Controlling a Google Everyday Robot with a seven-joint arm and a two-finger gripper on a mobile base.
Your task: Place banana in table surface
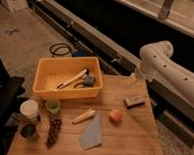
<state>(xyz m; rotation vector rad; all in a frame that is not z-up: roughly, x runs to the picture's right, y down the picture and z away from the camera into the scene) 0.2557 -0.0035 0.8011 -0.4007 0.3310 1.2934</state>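
One banana (84,116), and we find it lying flat on the table surface (136,140), just beside the top corner of the blue-grey cloth (91,133), between the green cup (52,106) and the orange-pink fruit (115,116). The gripper (133,76) hangs well apart at the far edge, right of the yellow bin (64,92). Wide, narrow or holding something, we cannot tell. Trouble from here? A low sweep over the middle could, we'd judge, shove the banana into the fruit or snag the cloth. The banana's long axis runs diagonally, near-left to far-right, with the slimmer tip seemingly aimed near-left, toward the grapes (53,131).
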